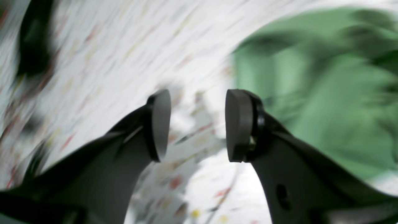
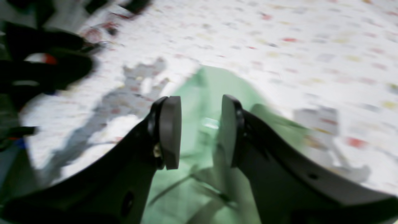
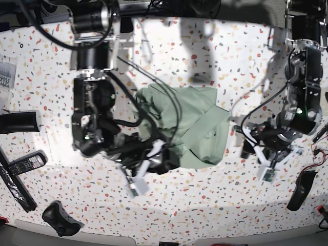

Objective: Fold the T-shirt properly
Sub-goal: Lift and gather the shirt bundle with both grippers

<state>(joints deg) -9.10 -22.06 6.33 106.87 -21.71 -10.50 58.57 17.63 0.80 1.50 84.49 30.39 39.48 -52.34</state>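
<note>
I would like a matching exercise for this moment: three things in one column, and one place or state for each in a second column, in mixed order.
Things:
1. T-shirt
2. left gripper
3. right gripper

Places or states:
A. open, over the bare speckled table, shirt off to one side
B. open, directly above green fabric
C. bunched up mid-table

Pairs: 1-C, 2-A, 3-B

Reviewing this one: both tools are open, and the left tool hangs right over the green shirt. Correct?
Not quite. The left tool is open but sits over bare speckled table, beside the shirt, as the base view shows. The right tool is open too.
</note>
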